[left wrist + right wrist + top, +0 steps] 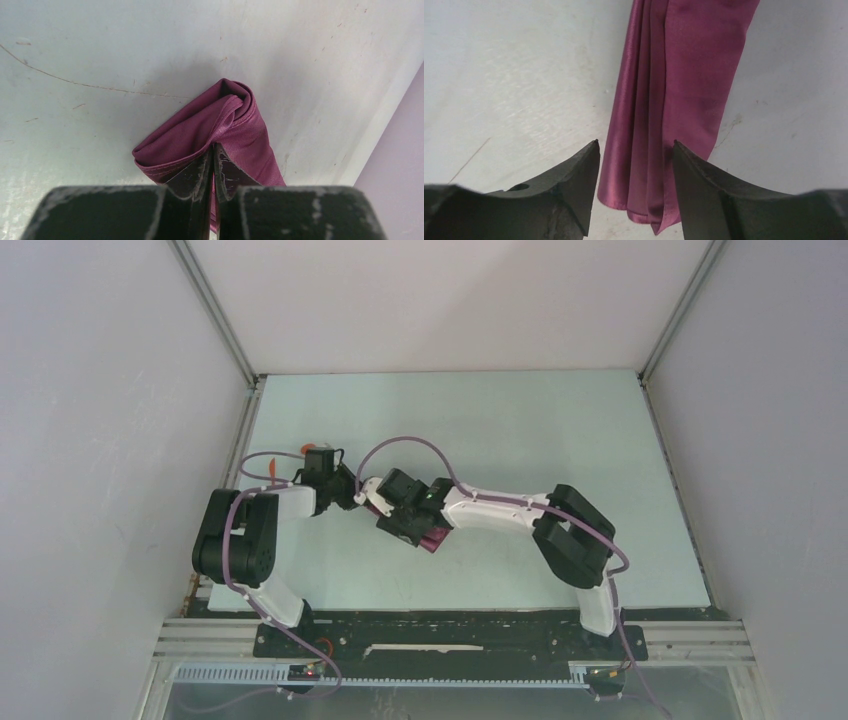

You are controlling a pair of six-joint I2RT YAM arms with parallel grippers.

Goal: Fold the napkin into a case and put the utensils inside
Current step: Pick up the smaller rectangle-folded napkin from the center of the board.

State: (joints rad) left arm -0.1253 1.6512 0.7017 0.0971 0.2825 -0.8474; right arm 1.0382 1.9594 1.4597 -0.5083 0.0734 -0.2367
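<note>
Your left tool (213, 151) is clenched on a fold of the napkin (225, 120), which lies bunched on the surface (100, 50), just 7 o'clock of its middle. Your right tool (636, 145) stands released, jaws straddling the cloth, which runs toward 12 o'clock.

**Napkin between two grippers, utensil off to the left**

A long, narrow, folded dark maroon cloth napkin (674, 100) lies on the pale flat table (520, 430), left of the table's middle and in its nearer half. Both arms reach inward and meet above the napkin, with the left wrist to the left of the right wrist. The black two-finger left gripper (214, 150) sits at one end of the napkin, its fingers pressed together with a fold of cloth between them, and the bunched folds run away from it. The black two-finger right gripper (635, 145) straddles the other end, one finger on each side of the strip. A thin bright orange plastic utensil (272, 470) lies near the table's left edge, behind the left forearm and well apart from the napkin.
</note>
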